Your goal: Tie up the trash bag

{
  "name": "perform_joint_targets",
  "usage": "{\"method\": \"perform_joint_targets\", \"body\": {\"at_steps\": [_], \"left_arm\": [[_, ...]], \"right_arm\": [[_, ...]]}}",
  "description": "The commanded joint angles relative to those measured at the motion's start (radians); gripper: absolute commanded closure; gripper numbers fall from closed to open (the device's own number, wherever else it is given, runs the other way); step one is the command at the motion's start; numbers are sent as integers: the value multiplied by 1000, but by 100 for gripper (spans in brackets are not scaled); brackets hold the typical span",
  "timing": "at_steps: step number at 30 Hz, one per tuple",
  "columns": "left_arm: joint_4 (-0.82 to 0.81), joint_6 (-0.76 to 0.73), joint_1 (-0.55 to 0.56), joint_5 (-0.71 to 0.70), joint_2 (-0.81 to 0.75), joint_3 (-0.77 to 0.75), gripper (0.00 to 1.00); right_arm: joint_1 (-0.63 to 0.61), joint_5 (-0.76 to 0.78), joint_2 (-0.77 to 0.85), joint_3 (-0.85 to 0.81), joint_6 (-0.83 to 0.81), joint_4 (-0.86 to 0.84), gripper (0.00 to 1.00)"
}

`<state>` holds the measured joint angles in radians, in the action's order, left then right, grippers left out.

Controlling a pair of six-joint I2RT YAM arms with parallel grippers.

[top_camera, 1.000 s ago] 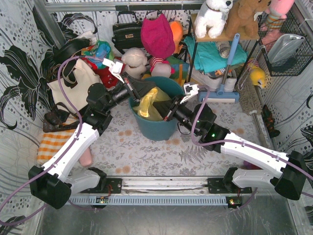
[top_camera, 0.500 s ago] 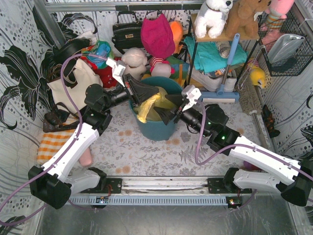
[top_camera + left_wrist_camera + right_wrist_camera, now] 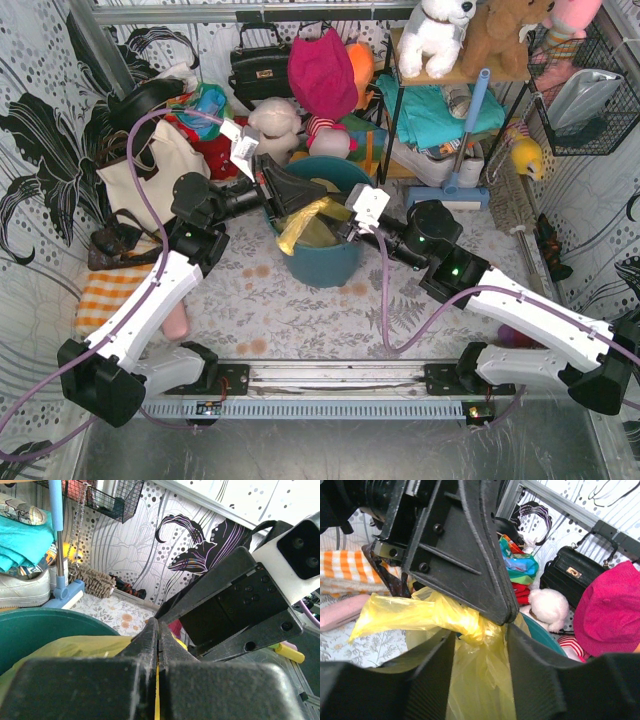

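Ear of the bag [image 3: 425, 612] pinched in the left gripper [image 3: 158, 630], jaws pressed together, right gripper [image 3: 480, 652] just beneath, jaws apart astride the yellow neck, contact uncertain, bag body in the bin [image 3: 322, 268] below both.

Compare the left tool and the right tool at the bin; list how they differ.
The left tool is shut, pinching twisted plastic of the trash bag; the right tool is open, its fingers straddling that plastic unclamped. The left tool reaches over the left rim of the teal bin, the right tool from its right side. Both meet at the same bunched neck.
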<state>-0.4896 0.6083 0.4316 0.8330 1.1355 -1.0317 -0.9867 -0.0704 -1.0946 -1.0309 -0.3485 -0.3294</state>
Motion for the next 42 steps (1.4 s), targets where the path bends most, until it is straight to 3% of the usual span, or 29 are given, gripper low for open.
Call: {"method": "perform_joint_targets", "body": {"at_steps": [1,13,17,21,42], "left_arm": [[-22,-21,4,3,-19,-13,100],[36,-54,4,-65,15,-49,100],[80,-71,4,-159,17,-56,100],[107,-76,3,-211,30,-75,100],[-16,-21,4,-213,27,-56,99]], "right_arm": [[3,-72,12,-61,-53,51,64],[3,-156,48,-72,3,143,90],[3,-209,44,-76,11,170,100],[3,-218,26,-70,23,179,100],[3,-199,26,-22,96,198,100]]}}
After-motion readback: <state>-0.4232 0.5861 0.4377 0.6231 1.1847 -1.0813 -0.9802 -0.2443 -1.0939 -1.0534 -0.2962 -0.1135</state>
